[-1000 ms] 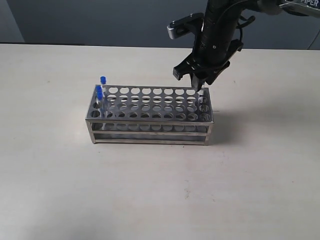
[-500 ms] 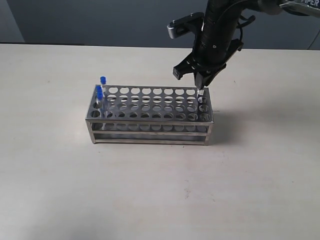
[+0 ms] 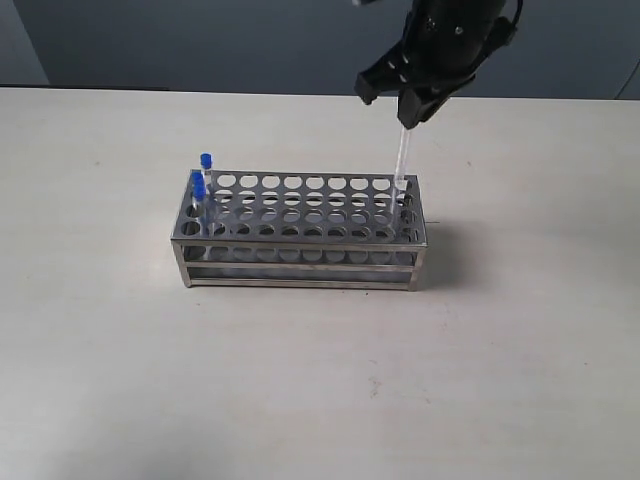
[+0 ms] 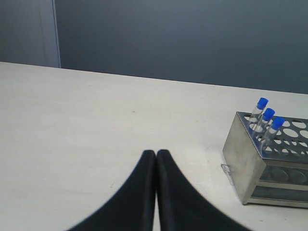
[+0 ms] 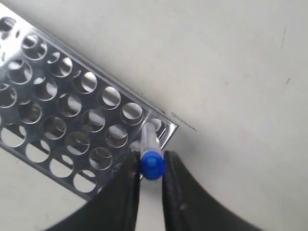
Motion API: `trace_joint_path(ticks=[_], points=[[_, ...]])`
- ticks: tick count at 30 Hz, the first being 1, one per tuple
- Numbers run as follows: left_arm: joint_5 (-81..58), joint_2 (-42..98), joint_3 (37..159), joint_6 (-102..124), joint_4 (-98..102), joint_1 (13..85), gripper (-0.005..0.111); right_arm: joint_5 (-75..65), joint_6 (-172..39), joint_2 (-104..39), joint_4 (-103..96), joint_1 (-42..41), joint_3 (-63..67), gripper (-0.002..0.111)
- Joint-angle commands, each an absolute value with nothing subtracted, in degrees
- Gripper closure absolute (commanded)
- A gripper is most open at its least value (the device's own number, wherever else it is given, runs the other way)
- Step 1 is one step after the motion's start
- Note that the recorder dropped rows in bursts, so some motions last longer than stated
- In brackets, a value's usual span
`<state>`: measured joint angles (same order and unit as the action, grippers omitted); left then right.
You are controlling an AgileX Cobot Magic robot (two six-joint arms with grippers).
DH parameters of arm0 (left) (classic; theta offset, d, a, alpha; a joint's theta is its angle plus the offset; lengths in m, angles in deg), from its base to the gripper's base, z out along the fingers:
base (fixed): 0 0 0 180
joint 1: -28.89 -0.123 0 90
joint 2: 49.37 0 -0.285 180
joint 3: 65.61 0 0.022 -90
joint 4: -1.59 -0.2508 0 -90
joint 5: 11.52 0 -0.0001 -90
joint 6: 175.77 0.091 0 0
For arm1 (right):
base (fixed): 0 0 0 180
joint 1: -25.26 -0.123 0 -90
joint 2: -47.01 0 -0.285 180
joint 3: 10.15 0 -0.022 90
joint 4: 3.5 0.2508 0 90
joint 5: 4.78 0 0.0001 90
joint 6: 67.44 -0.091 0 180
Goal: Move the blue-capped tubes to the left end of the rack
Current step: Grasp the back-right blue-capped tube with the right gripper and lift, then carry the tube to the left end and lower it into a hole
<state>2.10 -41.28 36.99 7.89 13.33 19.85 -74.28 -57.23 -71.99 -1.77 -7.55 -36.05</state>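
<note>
The steel rack (image 3: 300,232) stands mid-table. At its left end, blue-capped tubes (image 3: 205,172) stand upright; three caps show in the left wrist view, blue-capped tubes (image 4: 268,120) on the rack (image 4: 250,161). My right gripper (image 3: 408,108) is shut on a fourth clear tube (image 3: 400,165), held upright with its lower end still at a hole in the rack's right end. Its blue cap (image 5: 152,165) sits between my right gripper (image 5: 151,166), above the rack's corner (image 5: 159,130). My left gripper (image 4: 156,155) is shut with nothing in it, low over the table, left of the rack.
The pale table (image 3: 300,380) runs wide around the rack. A dark wall (image 3: 200,40) lies behind the far edge. The right arm's black body (image 3: 450,30) hangs above the rack's right end.
My right gripper has risen, drawing the clear tube up out of the right-end hole. The left tubes and the rack have not moved.
</note>
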Motion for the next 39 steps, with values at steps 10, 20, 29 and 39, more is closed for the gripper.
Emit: trace_joint_path(ticks=[10, 20, 29, 39], points=[[2.25, -41.58, 37.17, 7.88, 13.29, 20.49, 0.106, -73.07, -50.40, -64.42, 8.67, -10.22, -35.96, 0.108], [2.25, -41.58, 37.17, 7.88, 13.29, 20.49, 0.106, -70.62, -43.47, -73.82, 12.42, -22.25, -42.51, 0.108], [2.25, -41.58, 37.17, 7.88, 13.29, 20.49, 0.106, -74.74, -43.47, -84.28, 13.07, -25.15, -55.36, 0.108], [2.25, -41.58, 37.17, 7.88, 13.29, 20.49, 0.106, -74.14, -43.69, -89.34, 13.47, -25.15, -56.22, 0.108]])
